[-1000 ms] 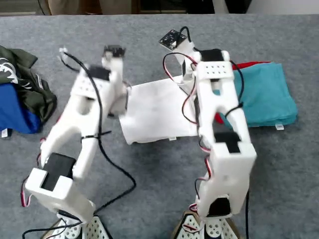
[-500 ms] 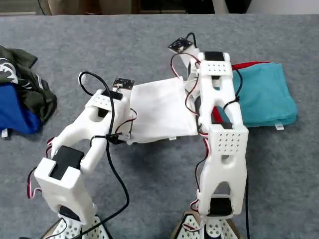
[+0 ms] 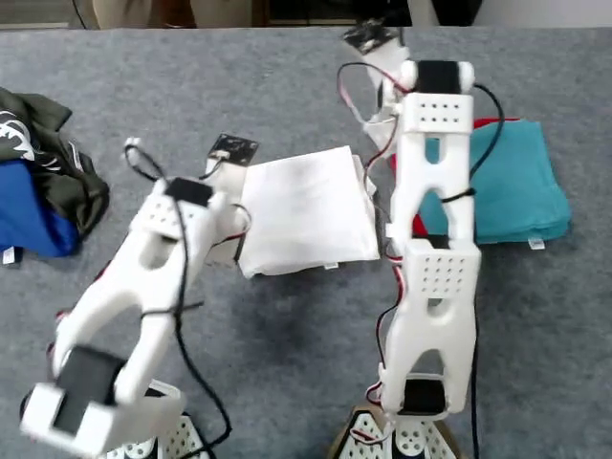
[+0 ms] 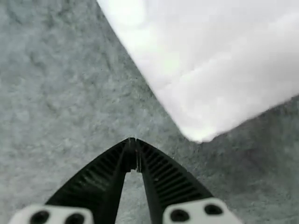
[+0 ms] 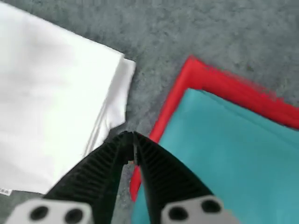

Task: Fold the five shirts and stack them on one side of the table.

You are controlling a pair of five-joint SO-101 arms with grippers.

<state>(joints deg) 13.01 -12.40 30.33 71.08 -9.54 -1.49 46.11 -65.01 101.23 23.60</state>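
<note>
A folded white shirt (image 3: pixel 306 210) lies flat in the middle of the grey table. To its right, a folded teal shirt (image 3: pixel 507 182) rests on a folded red shirt (image 3: pixel 478 125). My left gripper (image 4: pixel 131 143) is shut and empty over bare table, just off a corner of the white shirt (image 4: pixel 219 60). My right gripper (image 5: pixel 130 138) is shut and empty too. It hangs above the gap between the white shirt (image 5: pixel 51 93) and the red shirt's edge (image 5: pixel 205 79), with the teal shirt (image 5: pixel 233 154) beside it.
A crumpled dark green shirt (image 3: pixel 48 153) and a blue shirt (image 3: pixel 27 222) lie unfolded at the table's left edge. The front of the grey table (image 3: pixel 287 344) between the two arm bases is bare.
The right arm has stretched farther toward the table's back. The left arm has shifted toward the table's front, beside the white shirt's edge. The white shirt now lies square and untouched.
</note>
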